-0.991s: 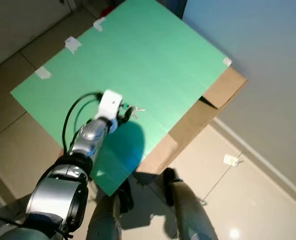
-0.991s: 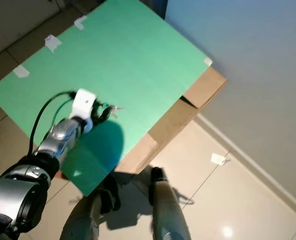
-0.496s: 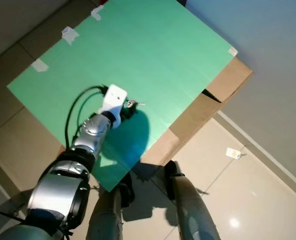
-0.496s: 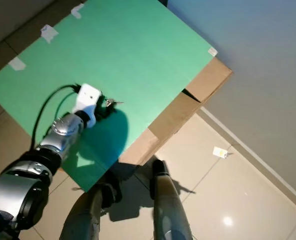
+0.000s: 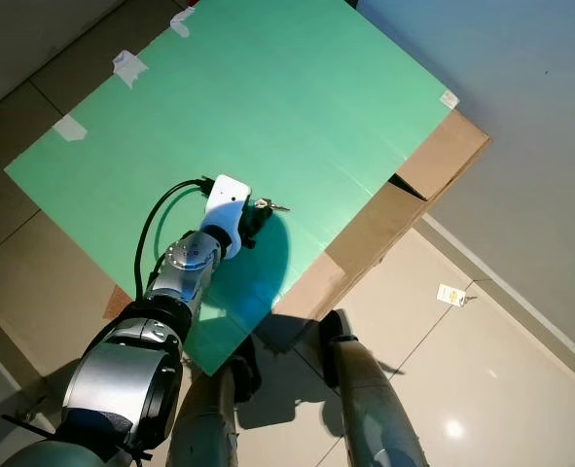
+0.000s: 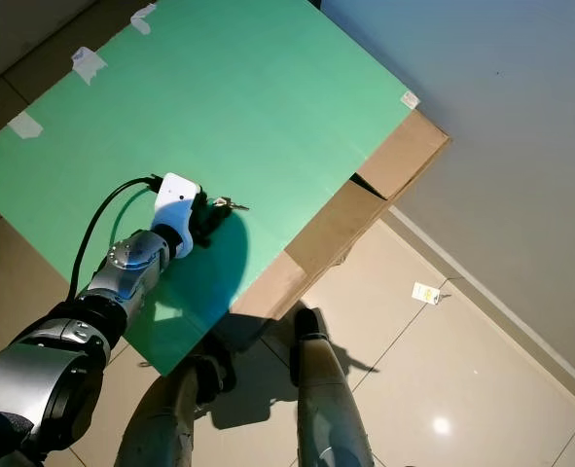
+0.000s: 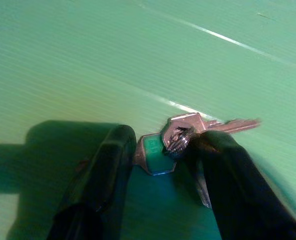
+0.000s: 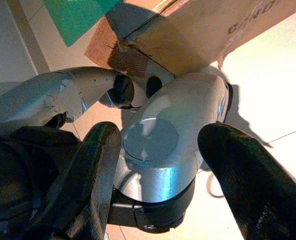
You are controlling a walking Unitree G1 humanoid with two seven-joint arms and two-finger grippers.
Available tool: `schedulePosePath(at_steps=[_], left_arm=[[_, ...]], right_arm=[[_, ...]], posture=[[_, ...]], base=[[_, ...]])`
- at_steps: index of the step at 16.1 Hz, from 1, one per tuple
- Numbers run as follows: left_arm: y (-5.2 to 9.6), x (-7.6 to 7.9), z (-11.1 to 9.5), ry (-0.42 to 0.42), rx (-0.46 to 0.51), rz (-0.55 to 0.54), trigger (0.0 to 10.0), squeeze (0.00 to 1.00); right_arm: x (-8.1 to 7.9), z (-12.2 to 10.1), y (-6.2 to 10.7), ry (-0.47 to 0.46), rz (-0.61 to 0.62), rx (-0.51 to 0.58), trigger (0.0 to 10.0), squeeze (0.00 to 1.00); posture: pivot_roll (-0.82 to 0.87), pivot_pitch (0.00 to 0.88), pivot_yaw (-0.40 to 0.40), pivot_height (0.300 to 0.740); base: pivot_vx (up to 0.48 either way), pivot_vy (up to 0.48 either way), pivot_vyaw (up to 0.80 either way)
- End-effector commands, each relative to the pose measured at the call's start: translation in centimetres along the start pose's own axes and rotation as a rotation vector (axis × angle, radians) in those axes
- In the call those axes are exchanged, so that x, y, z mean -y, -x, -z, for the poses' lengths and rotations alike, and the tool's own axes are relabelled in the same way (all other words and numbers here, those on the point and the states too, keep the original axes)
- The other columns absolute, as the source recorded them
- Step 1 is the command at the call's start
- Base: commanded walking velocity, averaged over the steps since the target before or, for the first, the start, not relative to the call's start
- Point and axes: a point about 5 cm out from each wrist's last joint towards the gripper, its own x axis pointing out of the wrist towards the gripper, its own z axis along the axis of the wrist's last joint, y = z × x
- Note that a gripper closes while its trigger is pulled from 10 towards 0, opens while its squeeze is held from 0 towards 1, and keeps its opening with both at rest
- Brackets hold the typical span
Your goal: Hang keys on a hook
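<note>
silver metal keys with a green tag (image 7: 180, 140) are held just over the green corrugated plastic sheet (image 5: 297, 107) over the brown cardboard box (image 5: 413, 195), right between the left gripper (image 7: 160, 150) fingertips. fingers either side, closed on the bunch. right gripper (image 8: 160, 145) hangs open above the robot's own leg and the beige tile floor (image 5: 501, 379).

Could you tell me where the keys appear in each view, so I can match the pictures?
Left eye view: keys at the left gripper, just over the green board.
Right eye view: keys, same spot.
Left wrist view: keys between the black fingers.
Shared landmark: the green board.
</note>
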Motion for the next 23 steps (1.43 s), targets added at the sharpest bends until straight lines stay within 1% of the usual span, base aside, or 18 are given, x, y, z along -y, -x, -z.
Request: schedulePosePath(at_steps=[1,2,3,4,5,6,7,8,9,12,13,14,16,17,18,20,21,23], left_arm=[[1.1,0.1,3.4,0.073,-0.121,-0.031,0.0,0.00],[1.1,-0.1,3.2,0.109,-0.106,-0.052,0.0,0.00],[1.1,-0.2,3.1,0.121,-0.101,-0.062,0.0,0.10],[1.0,-0.1,2.9,0.095,-0.092,-0.062,0.0,0.12],[0.9,-0.1,2.9,0.101,-0.094,-0.061,0.0,0.11],[0.8,0.0,2.8,0.121,-0.091,-0.055,0.0,0.04],[0.8,0.0,2.8,0.121,-0.091,-0.055,0.0,0.04],[0.6,-0.3,1.9,0.156,-0.050,-0.061,0.0,0.00],[0.5,-0.4,1.1,0.166,-0.004,-0.058,0.0,0.00],[0.3,-0.5,-0.7,0.161,0.100,-0.039,0.0,0.00],[0.3,-0.5,-0.9,0.161,0.113,-0.038,0.0,0.00],[0.4,-0.5,-2.0,0.179,0.183,-0.033,0.0,0.00],[0.5,0.0,-3.2,0.191,0.245,-0.007,0.0,0.00],[0.7,0.3,-4.4,0.193,0.287,0.013,0.0,0.00],[0.8,0.4,-4.6,0.190,0.293,0.018,0.0,0.00],[1.0,0.6,-5.3,0.162,0.314,0.027,0.0,0.00],[1.2,0.5,-5.9,0.125,0.318,0.011,0.0,0.00],[1.9,-0.1,-5.9,0.072,0.294,-0.025,0.0,0.00]], right_arm=[[0.0,1.0,0.2,-0.037,-0.002,-0.043,10.0,0.00],[0.2,1.0,0.0,-0.035,-0.003,-0.043,10.0,0.00],[0.3,0.9,-0.2,-0.035,-0.003,-0.040,10.0,0.00],[0.5,0.8,-0.6,-0.033,-0.004,-0.034,10.0,0.00],[0.6,0.8,-0.8,-0.032,-0.005,-0.032,10.0,0.00],[0.8,0.9,-0.9,-0.030,-0.002,-0.033,10.0,0.00],[0.8,0.9,-0.9,-0.030,-0.002,-0.033,10.0,0.00],[1.2,1.1,-1.2,-0.029,0.001,-0.036,10.0,0.00],[1.4,1.2,-1.5,-0.027,0.004,-0.034,10.0,0.00],[1.8,1.4,-2.6,-0.025,-0.006,-0.025,10.0,0.00],[1.9,1.5,-2.8,-0.024,-0.008,-0.024,10.0,0.00],[2.5,1.7,-4.3,-0.021,-0.020,-0.005,10.0,0.00],[2.9,1.7,-5.7,-0.015,-0.030,0.024,10.0,0.00],[3.3,1.7,-7.4,-0.011,-0.041,0.054,10.0,0.00],[3.3,1.7,-7.8,-0.010,-0.044,0.059,10.0,0.00],[3.7,1.5,-9.4,-0.005,-0.051,0.084,10.0,0.00],[3.9,1.0,-11.4,0.005,-0.052,0.120,10.0,0.00],[4.4,-1.6,-14.9,0.047,0.018,0.218,10.0,0.00]], posture=[[-0.52,0.531,0.015,0.740],[-0.52,0.526,0.017,0.740],[-0.51,0.522,0.016,0.740],[-0.51,0.519,0.016,0.740],[-0.51,0.517,0.016,0.740],[-0.51,0.513,0.014,0.740],[-0.51,0.513,0.014,0.740],[-0.50,0.497,0.017,0.740],[-0.49,0.486,0.021,0.740],[-0.46,0.459,0.030,0.740],[-0.45,0.449,0.033,0.740],[-0.41,0.404,0.052,0.740],[-0.38,0.380,0.065,0.740],[-0.34,0.335,0.083,0.740],[-0.34,0.335,0.083,0.740],[-0.31,0.291,0.099,0.740],[-0.28,0.258,0.115,0.740],[-0.24,0.198,0.146,0.740]], base=[[0.000,0.000,0.00],[0.000,0.000,0.00],[0.000,0.000,0.00],[0.000,0.000,0.00],[0.000,0.000,0.00],[0.000,0.000,0.00],[0.000,0.000,0.00],[0.000,0.000,0.00],[0.000,0.000,0.00],[0.000,0.000,0.00],[0.000,0.000,0.00],[0.000,0.000,0.00],[0.000,0.000,0.00],[0.000,0.000,0.00],[0.000,0.000,0.00],[0.000,0.000,0.00],[0.000,0.000,0.00],[0.000,0.000,0.00]])
